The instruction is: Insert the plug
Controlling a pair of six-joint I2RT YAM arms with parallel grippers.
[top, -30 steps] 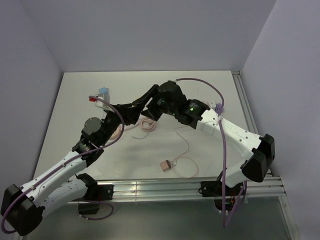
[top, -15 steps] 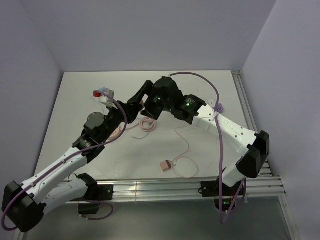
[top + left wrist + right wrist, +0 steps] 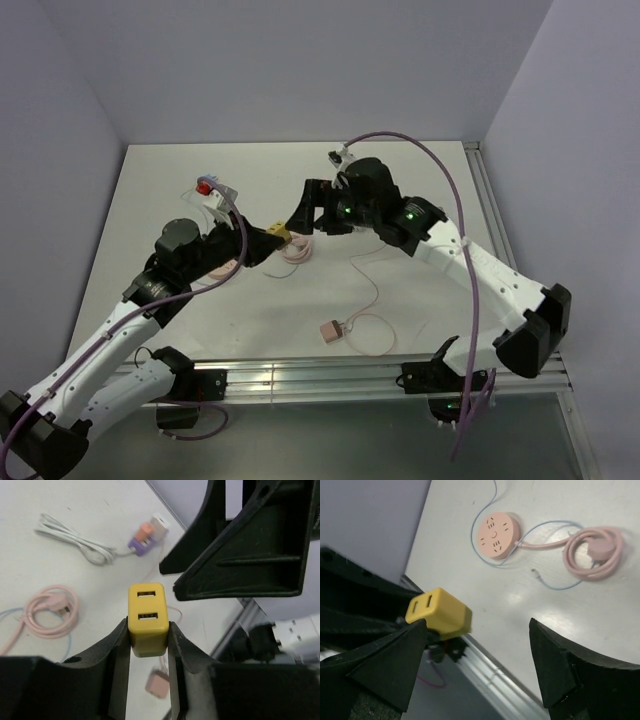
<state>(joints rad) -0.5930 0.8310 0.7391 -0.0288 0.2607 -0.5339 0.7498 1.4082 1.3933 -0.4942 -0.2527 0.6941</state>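
My left gripper (image 3: 148, 630) is shut on a yellow plug (image 3: 147, 617), a small block whose face with two USB slots points back toward the wrist. From above, the yellow plug (image 3: 277, 233) hangs over the table's middle, held by the left gripper (image 3: 268, 238). Just to its right, my right gripper (image 3: 305, 215) stands open. In the right wrist view the plug (image 3: 439, 611) sits by the left finger, apart from it, and the right gripper (image 3: 477, 625) has nothing between its fingers. A round pink socket (image 3: 496, 535) lies flat on the table below.
A coiled pink cable (image 3: 295, 248) runs from the socket. A small pink adapter (image 3: 331, 330) with a thin looping wire lies near the front rail (image 3: 330, 378). A white cable with a purple and orange adapter (image 3: 145, 535) lies at the right side.
The left gripper has shut on the yellow plug. The right gripper has opened, let go of it and drawn back to the right.
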